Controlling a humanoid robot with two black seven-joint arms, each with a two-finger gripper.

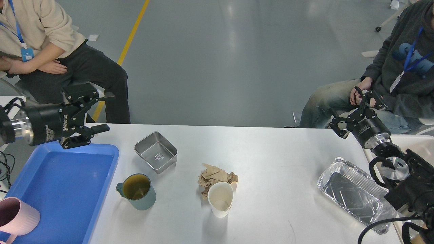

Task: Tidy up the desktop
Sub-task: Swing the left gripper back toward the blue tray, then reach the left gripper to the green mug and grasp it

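Now the left gripper is hanging open over the tray's far edge, and the right gripper is also spread, empty. On the desktop, the mug is dark yellow-brown inside, while the steel pan is lying empty.

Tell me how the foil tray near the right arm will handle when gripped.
The foil tray looks thin and crinkled, so it will probably be light and may dent or flex under the jaws. It appears empty, and a push would likely slide it across the desktop.
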